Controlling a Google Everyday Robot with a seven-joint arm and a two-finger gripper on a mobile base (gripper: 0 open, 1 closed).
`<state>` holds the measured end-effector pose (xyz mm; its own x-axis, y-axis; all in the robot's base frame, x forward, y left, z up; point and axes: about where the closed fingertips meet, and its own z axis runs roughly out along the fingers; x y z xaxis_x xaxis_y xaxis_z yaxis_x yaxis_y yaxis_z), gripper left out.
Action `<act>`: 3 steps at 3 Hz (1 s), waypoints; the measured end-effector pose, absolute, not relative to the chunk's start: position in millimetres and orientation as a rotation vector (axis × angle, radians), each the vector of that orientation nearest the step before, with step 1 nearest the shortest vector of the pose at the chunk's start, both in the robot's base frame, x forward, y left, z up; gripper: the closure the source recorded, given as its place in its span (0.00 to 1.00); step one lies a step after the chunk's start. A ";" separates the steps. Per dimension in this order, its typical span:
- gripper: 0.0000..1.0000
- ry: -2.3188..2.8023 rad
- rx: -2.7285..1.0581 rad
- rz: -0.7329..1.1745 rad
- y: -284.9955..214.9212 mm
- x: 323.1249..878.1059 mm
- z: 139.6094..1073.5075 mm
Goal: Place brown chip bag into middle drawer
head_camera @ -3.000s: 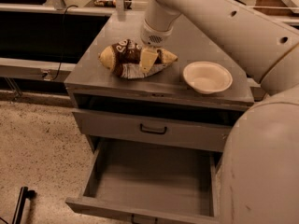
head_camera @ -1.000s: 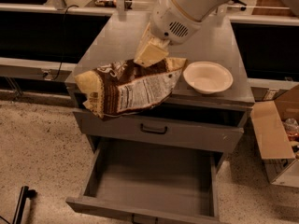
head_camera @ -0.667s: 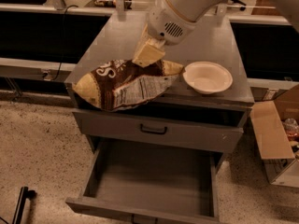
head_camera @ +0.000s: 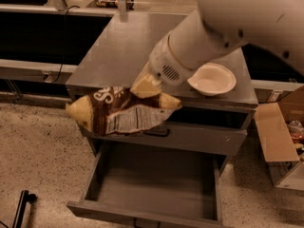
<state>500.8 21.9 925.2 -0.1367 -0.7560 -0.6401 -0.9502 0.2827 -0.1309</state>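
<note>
Fingers of our gripper (head_camera: 144, 86) clamp the crinkled brown chip bag (head_camera: 118, 114) past the tabletop's (head_camera: 123, 46) front edge, grey metal drawer (head_camera: 152, 184) below.

I have the gripper (head_camera: 145, 86) clamped on the chip bag (head_camera: 121, 110), which hangs just past the front edge of the table (head_camera: 118, 46), above the open drawer (head_camera: 156, 179) (the bowl (head_camera: 212, 78) sits near the front right corner).
</note>
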 end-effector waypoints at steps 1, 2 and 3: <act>1.00 2.080 -1.395 0.465 15.9 496.3 843.8; 1.00 2.233 -1.278 0.476 -8.5 492.5 760.4; 1.00 2.341 -1.163 0.529 -34.6 470.0 680.8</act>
